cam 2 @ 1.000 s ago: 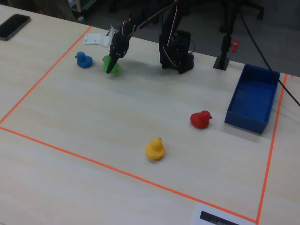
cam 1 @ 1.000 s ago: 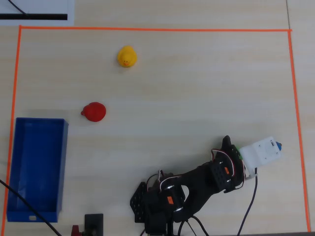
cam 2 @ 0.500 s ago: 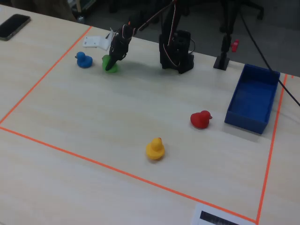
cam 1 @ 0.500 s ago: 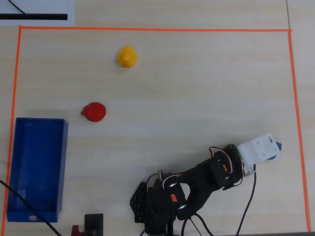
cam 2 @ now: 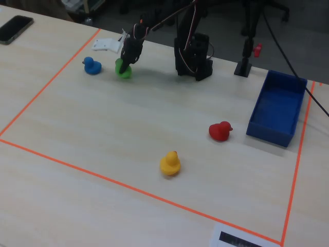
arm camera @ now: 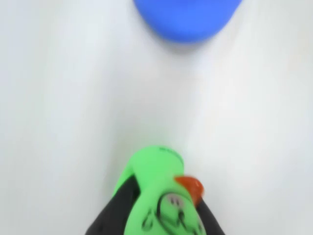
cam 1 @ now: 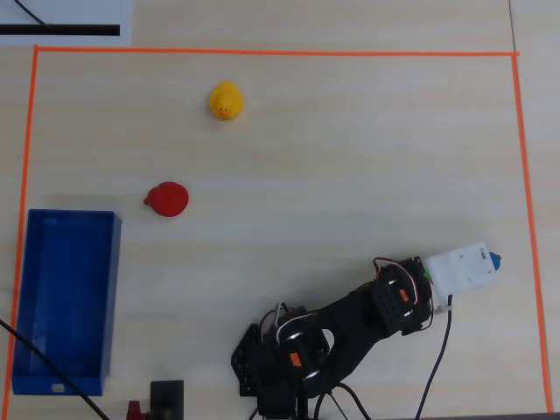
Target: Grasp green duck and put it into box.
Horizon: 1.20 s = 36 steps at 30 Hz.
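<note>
The green duck (arm camera: 155, 188) sits between my two black fingers at the bottom of the wrist view, its orange-red beak to the right. In the fixed view it (cam 2: 123, 70) rests on the table at the back, left of centre, with my gripper (cam 2: 125, 64) down on it, shut around it. In the overhead view the duck is hidden under the white wrist housing (cam 1: 460, 267). The blue box (cam 1: 113, 289) stands at the lower left of the overhead view and at the far right of the fixed view (cam 2: 270, 135), far from the gripper.
A blue duck (cam 2: 92, 66) sits just beside the green one, close ahead in the wrist view (arm camera: 188, 17). A red duck (cam 1: 166, 199) lies near the box and a yellow duck (cam 1: 226, 100) farther out. Orange tape (cam 1: 262, 52) borders the table. The arm's base (cam 2: 193, 54) stands at the back.
</note>
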Available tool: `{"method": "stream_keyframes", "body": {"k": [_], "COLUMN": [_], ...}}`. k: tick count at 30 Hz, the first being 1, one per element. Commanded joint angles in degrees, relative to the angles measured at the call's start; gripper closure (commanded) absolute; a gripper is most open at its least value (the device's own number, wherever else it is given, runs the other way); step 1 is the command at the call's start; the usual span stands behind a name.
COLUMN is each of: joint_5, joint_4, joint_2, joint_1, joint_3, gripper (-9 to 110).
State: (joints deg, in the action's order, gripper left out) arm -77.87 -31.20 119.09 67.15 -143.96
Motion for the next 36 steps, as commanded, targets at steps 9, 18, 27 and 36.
{"method": "stream_keyframes", "body": {"k": [9,18,27,36], "joint_5": [35.42,53.0,52.91,52.91], "joint_4": [-57.04,-54.49,-54.49,-43.15], "joint_2": [17.14,-6.77,-32.52,-43.42], "joint_1": [-70.93,-113.55,-126.47,-128.41], "joint_3": [43.07,53.26,74.88,74.53], "gripper": [101,101,101,101]}}
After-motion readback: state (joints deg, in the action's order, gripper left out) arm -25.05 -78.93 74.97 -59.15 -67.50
